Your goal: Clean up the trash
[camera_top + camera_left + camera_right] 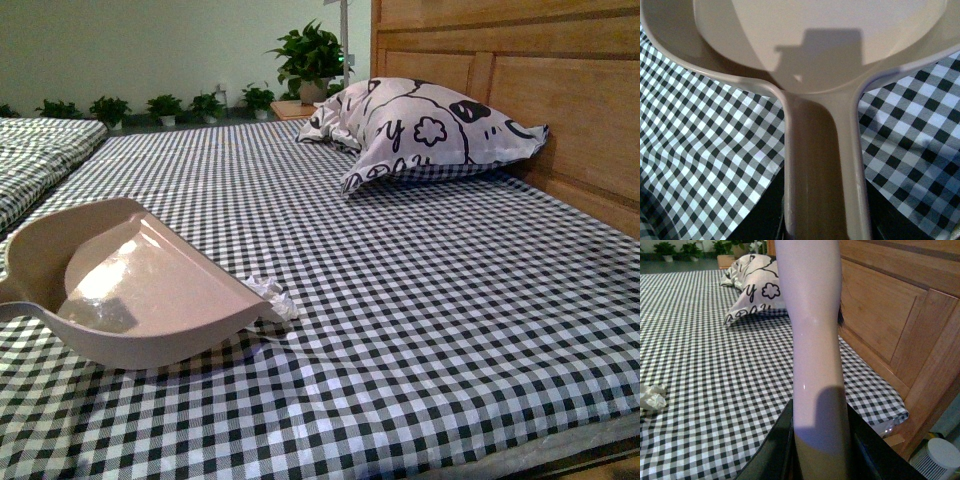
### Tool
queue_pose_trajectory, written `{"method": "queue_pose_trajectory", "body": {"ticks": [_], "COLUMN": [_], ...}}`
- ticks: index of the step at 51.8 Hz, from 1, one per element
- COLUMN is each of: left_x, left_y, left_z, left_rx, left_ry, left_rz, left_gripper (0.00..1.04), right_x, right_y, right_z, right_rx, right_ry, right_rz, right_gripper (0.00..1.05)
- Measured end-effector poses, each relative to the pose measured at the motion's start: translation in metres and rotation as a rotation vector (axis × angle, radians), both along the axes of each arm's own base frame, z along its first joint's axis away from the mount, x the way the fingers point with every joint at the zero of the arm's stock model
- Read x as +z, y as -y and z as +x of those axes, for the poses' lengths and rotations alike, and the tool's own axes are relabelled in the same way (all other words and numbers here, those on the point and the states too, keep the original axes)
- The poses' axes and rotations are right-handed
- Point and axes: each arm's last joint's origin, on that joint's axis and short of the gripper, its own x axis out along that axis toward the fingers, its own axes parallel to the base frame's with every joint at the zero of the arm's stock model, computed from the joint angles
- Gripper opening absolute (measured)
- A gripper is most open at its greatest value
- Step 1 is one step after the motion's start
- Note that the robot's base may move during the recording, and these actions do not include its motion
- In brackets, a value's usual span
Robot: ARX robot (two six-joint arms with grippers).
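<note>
Left pincer [825, 227] closed on the stem of the wide pink plastic dustpan [150, 290], near left on the black-and-white checked bed [430, 330]. Right pincer [820, 455] clamped round a pale pink smooth handle [812, 340]; its working end is not seen. Small crumpled white paper wad [272, 293] lies just beside the pan's right lip. Recommended: press the lip flat to the cloth and sweep the wad leftward into the pan. White black-patterned pillow [420, 125] far right, well apart.

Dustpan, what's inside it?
Nothing visible: the dustpan looks empty, only shine and a shadow. The paper wad lies outside by its lip. The near wall hides part of the pan's floor.
</note>
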Motion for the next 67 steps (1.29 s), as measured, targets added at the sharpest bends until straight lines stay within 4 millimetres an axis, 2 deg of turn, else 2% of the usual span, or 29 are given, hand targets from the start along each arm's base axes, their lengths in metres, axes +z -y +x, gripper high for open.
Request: {"method": "queue_pose_trajectory", "body": {"ticks": [14, 51, 67], "left_x": [-0.003, -0.010, -0.026], "left_y": [0.011, 0.012, 0.007], "left_z": [0.001, -0.006, -0.001], "left_rx": [-0.025, -0.041, -0.031], "left_ry": [-0.033, -0.128, -0.181], "left_rz": [-0.034, -0.046, -0.060], "left_gripper": [0.25, 0.25, 0.25], "right_x": [0.000, 0.000, 0.000], "right_y": [0.000, 0.000, 0.000], "right_z": [0.000, 0.000, 0.000], "right_rx": [0.000, 0.000, 0.000], "right_ry": [0.000, 0.000, 0.000], "right_rz": [0.000, 0.000, 0.000], "right_gripper": [0.22, 0.22, 0.22]}}
